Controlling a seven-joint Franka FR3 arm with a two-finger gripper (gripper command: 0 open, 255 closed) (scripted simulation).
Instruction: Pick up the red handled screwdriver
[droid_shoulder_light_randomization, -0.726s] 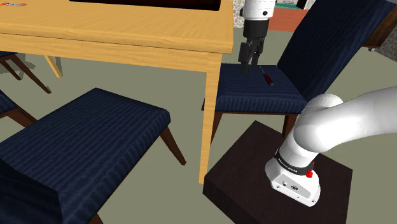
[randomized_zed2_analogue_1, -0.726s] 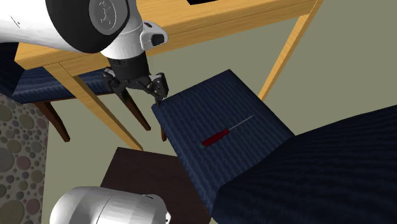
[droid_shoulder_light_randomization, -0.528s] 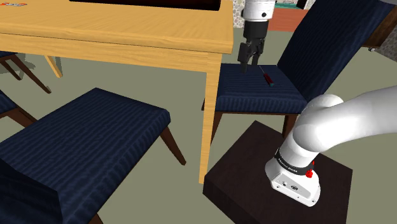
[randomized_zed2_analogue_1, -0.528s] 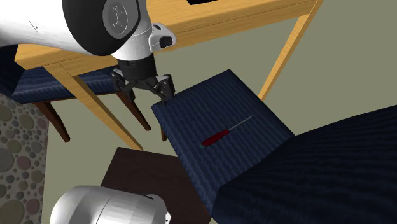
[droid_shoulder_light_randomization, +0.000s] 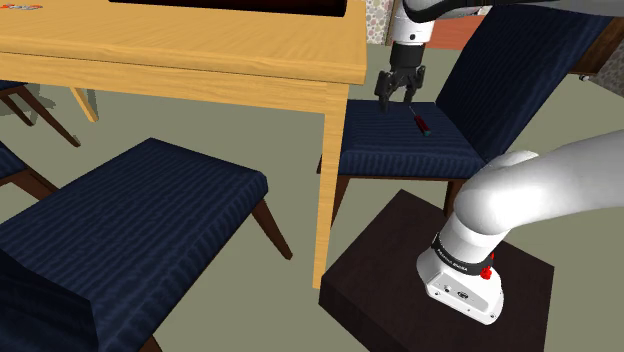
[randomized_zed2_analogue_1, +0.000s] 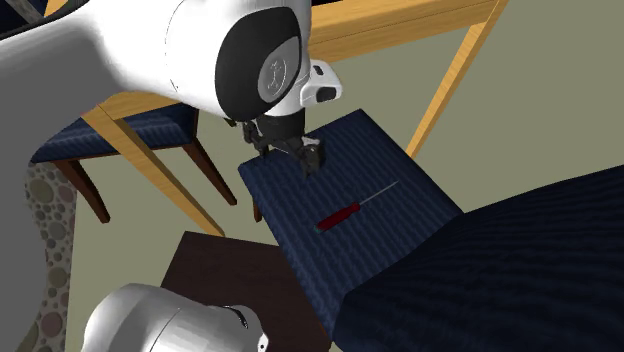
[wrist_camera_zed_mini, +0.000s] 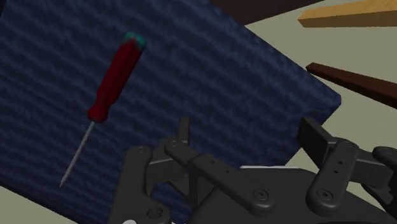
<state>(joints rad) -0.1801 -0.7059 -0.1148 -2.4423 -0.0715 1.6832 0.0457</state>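
The arm is working through the approach step: the hand (droid_shoulder_light_randomization: 398, 97) is hovering above the dark blue chair seat (droid_shoulder_light_randomization: 385, 152), over the part of the seat toward the edge that faces the wooden table (droid_shoulder_light_randomization: 200, 50), and its two black fingers are standing well apart with nothing between them. The red handled screwdriver (droid_shoulder_light_randomization: 421, 122) is lying flat about mid-seat, apart from the hand and untouched, its thin shaft pointing toward one seat edge and its handle, capped in teal as the wrist view shows, toward the other. Judging from this, the grasp is not yet being made. The next move is likely calling for the hand to travel sideways until it is centred over the red handle, turn so the fingers are straddling the handle across its width, then descend to the seat and close.
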